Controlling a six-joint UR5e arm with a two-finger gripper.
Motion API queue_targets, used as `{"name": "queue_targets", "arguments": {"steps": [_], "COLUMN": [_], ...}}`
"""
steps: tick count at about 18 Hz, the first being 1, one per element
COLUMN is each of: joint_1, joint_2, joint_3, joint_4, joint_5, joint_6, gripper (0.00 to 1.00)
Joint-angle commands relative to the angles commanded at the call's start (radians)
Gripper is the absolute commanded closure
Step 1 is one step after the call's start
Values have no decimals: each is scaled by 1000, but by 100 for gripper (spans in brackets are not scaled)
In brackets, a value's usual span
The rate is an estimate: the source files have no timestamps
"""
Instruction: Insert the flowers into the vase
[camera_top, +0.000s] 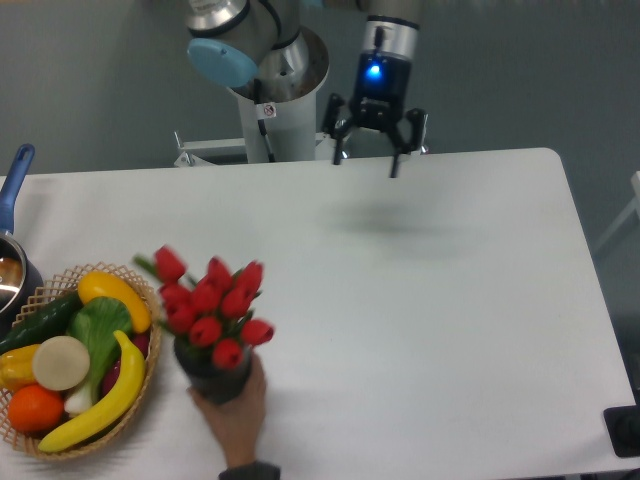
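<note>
The flowers (212, 303), a bunch of red tulip buds with green leaves, stand in the dark vase (216, 378) at the front left of the white table (420, 300). A human hand (238, 415) holds the vase from the front. The gripper (368, 160) hangs above the table's far edge, well away from the vase to the upper right. Its two fingers are spread apart and nothing is between them.
A wicker basket (150, 385) with toy fruit and vegetables sits just left of the vase. A metal pot with a blue handle (16, 180) is at the left edge. The arm's base (270, 110) stands behind the table.
</note>
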Motion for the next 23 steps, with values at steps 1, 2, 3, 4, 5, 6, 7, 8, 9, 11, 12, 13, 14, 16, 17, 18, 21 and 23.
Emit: {"name": "queue_targets", "arguments": {"steps": [1, 2, 3, 4, 5, 6, 7, 8, 9, 11, 12, 13, 14, 16, 17, 18, 21, 23], "joint_1": [0, -2, -11, -27, -40, -55, -76, -96, -118, -179, -219, -257, -284, -296, -296, -295, -298, -299], "joint_2": [-46, -94, -147, -201, -252, -295, -330, -353, -381, -456, -500, -538, -565, -620, -644, -667, -726, -738], "joint_3": [46, 93, 140, 186, 232, 275, 316, 351, 388, 479, 529, 574, 609, 673, 703, 733, 787, 792], "joint_4": [0, 3, 5, 6, 6, 8, 8, 8, 6, 5, 5, 5, 2, 2, 0, -1, -3, -3], "joint_5": [26, 66, 101, 121, 135, 161, 199, 245, 291, 406, 481, 561, 624, 658, 658, 655, 675, 695], "joint_6": [5, 6, 8, 9, 14, 20, 21, 23, 23, 25, 23, 22, 15, 14, 12, 12, 9, 9], "gripper": [0, 0, 0, 0, 0, 0, 0, 0, 0, 0, 0, 0, 0, 0, 0, 0, 0, 0]}}
